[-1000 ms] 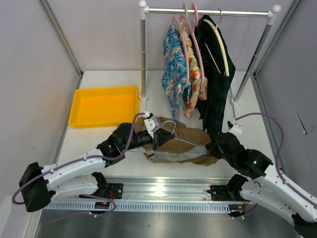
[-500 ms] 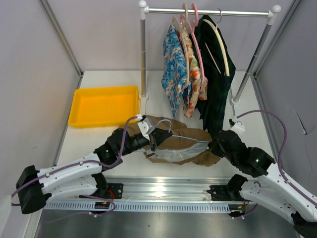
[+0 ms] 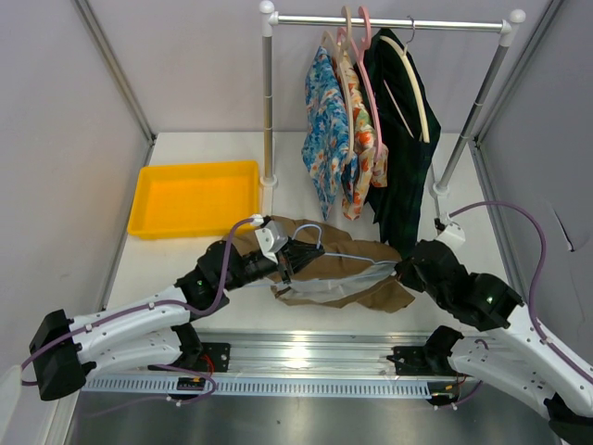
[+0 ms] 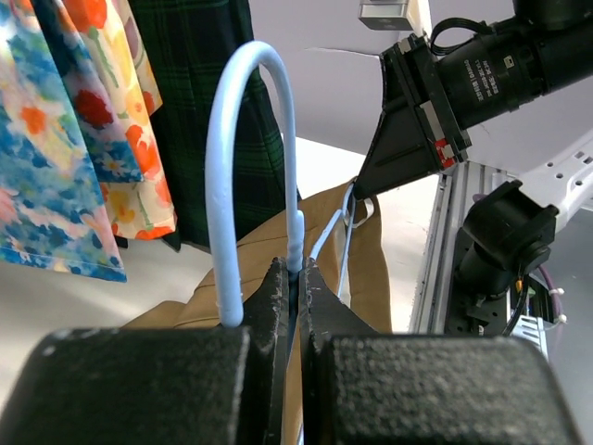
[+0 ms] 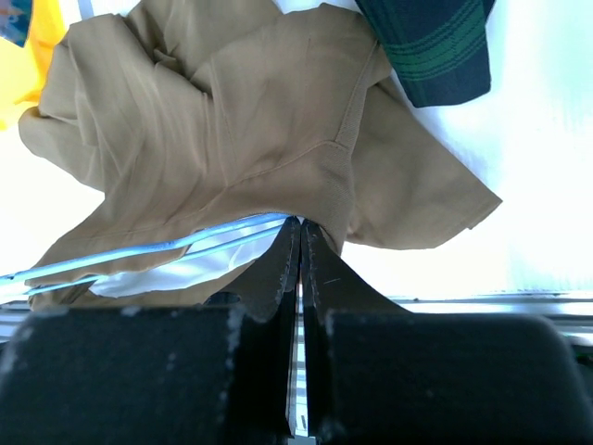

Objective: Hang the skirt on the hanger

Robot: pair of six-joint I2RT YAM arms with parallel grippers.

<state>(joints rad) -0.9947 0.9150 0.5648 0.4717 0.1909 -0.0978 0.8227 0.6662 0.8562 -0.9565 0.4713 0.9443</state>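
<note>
nearest me, both arms reach in from the front edge of the bench [image 3: 463, 185], and the skirt [image 3: 347, 255] lies crumpled between them, just ahead of the rail.

the left end effector [image 3: 283, 260] is pressed shut on the neck of the hanger [image 3: 309, 228], right below the hook. its wrist view shows the two fingers [image 4: 276, 297] squeezed together with the pale blue hook standing up out of them. the right end effector [image 3: 404, 271] is closed tight too, its tips pinching a fold of tan cloth at the skirt's right edge. i cannot tell whether the wire is caught in that pinch as well.

what matters is the line between them. the hanger's long axis runs left to right across the bench, hook end at the left arm and far shoulder pointing toward the right arm. from the right wrist, the blue wire [image 5: 139, 250] runs along the whitish lining and ends right at the fingertips, under the tan fold of the skirt [image 5: 213, 120]. so the right arm is the one nearer the loose side, and i'd judge the next pull goes along that axis.

further back sit a yellow tray [image 3: 195, 165] on the left and the rack [image 3: 389, 22], where floral garments [image 3: 326, 139] and a dark green plaid one [image 3: 394, 139] hang.
</note>
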